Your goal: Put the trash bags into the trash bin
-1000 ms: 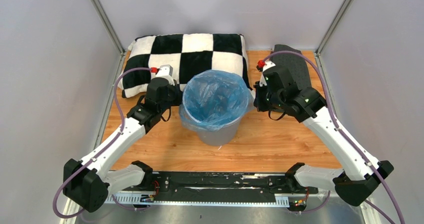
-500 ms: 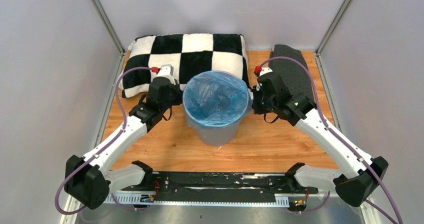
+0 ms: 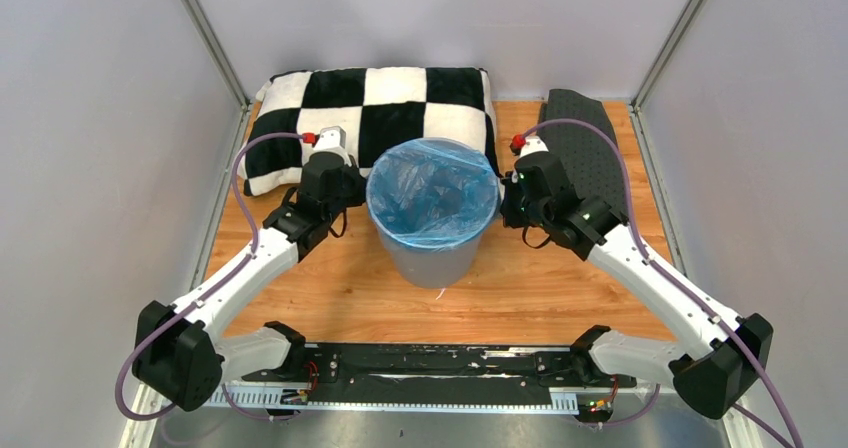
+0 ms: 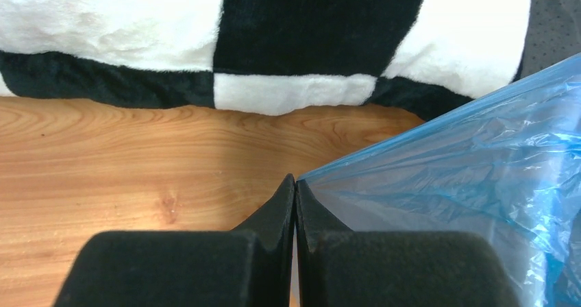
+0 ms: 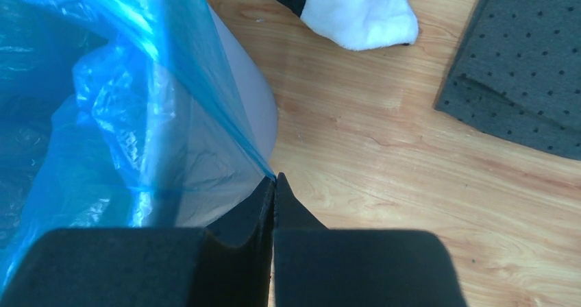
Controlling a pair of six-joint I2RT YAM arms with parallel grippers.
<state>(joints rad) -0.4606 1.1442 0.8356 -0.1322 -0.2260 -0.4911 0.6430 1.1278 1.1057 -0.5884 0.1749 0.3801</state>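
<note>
The light-blue translucent trash bag [image 3: 432, 193] lines the round grey trash bin [image 3: 432, 260] in the middle of the table, its mouth stretched over the rim. My left gripper [image 3: 358, 196] is at the bin's left side, shut on the bag's edge; in the left wrist view the bag [image 4: 466, 177] runs taut from the tip of the pinched gripper [image 4: 295, 181]. My right gripper [image 3: 506, 200] is at the bin's right side, shut on the opposite edge; the bag [image 5: 116, 115] drapes over the bin wall [image 5: 253, 105] down to the closed gripper [image 5: 275, 178].
A black-and-white checkered pillow [image 3: 330, 103] lies behind the bin against the back wall. A dark grey dotted mat [image 3: 590, 143] lies at the back right. Bare wooden tabletop [image 3: 520, 288] surrounds the bin. Grey walls enclose the table.
My right gripper has moved down and inward along the bin's side, pulling the bag's edge lower over the rim. The loose skirt of plastic seen earlier now sits tight around the bin.
</note>
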